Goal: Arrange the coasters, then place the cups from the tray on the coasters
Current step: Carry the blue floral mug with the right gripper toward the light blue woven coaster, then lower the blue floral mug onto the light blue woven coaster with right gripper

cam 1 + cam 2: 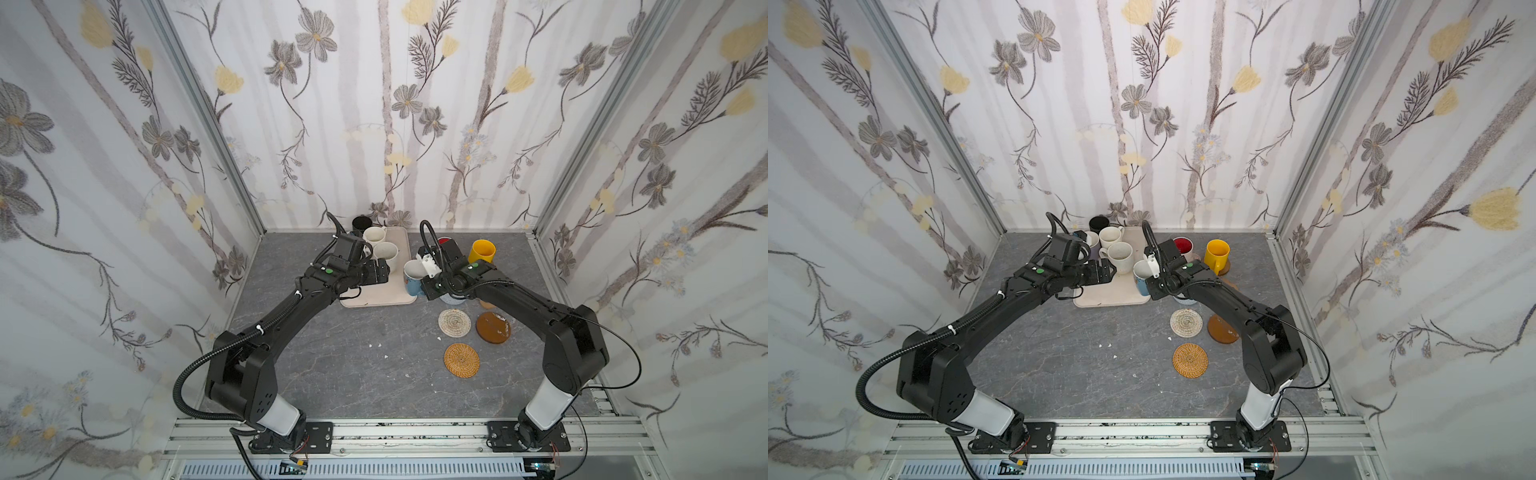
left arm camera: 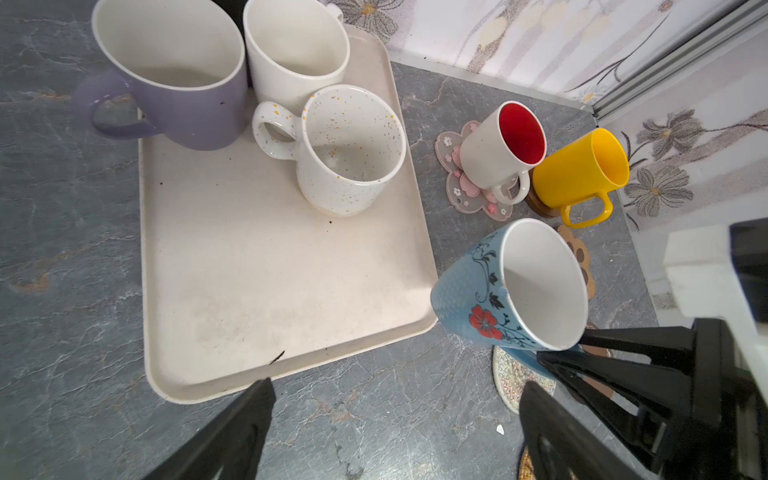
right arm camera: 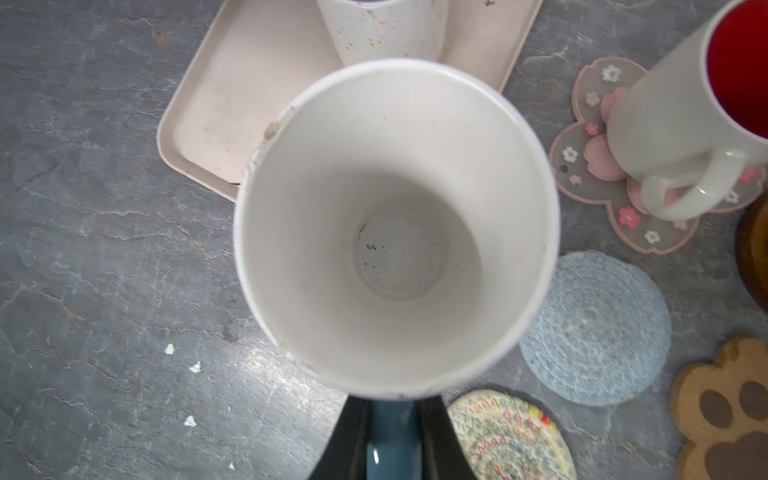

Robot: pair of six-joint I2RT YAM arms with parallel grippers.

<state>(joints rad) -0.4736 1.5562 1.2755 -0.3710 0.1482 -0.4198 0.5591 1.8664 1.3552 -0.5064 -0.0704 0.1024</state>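
Here, above the grey desk (image 1: pixel 353 374) and just beside the beige tray (image 2: pixel 232 270), the pale blue cup (image 3: pixel 395 224) hangs tilted, its handle clenched in the right hand (image 3: pixel 390 432), near the grey-blue coaster (image 3: pixel 598 328); the left hand (image 2: pixel 397 390) gapes, released.

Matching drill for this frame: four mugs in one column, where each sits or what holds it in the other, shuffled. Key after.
1. yellow mug
2. red-inside mug
3. blue patterned mug
4. speckled mug

A. on the tray
B. handle clamped in the right gripper
C. on the pink-flower coaster
D. on a brown disc coaster

Pairs: 1-D, 2-C, 3-B, 4-A
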